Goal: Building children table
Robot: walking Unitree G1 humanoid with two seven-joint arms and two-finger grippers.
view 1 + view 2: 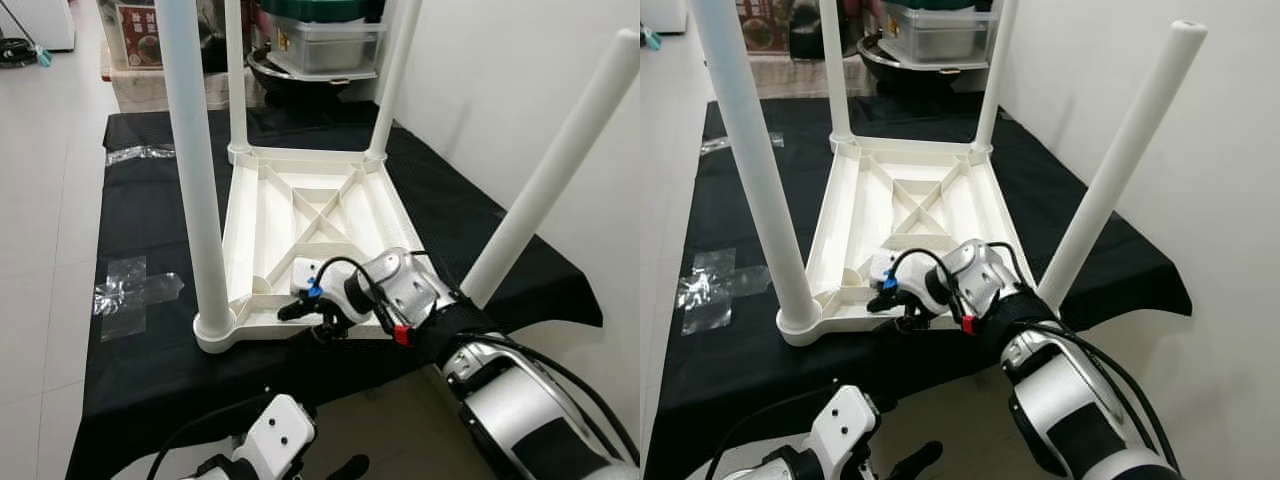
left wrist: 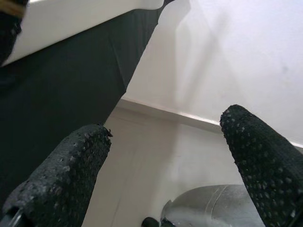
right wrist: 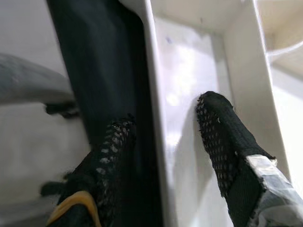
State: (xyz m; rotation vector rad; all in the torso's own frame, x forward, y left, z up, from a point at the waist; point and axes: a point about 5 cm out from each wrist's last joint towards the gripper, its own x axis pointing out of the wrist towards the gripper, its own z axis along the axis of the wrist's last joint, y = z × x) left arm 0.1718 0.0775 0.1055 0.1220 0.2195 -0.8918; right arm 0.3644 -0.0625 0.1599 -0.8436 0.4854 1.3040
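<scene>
On the black cloth (image 1: 150,360), the right gripper (image 3: 163,142) straddles the tabletop (image 1: 300,215) rim, fingers apart; pinch squarely. Left gripper (image 2: 165,161) idles open

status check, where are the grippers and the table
Right gripper straddles the near rim of the upturned table, one finger each side, not clamped. Left gripper open, low off the cloth's edge. All four legs on; far right one leans outward.
</scene>
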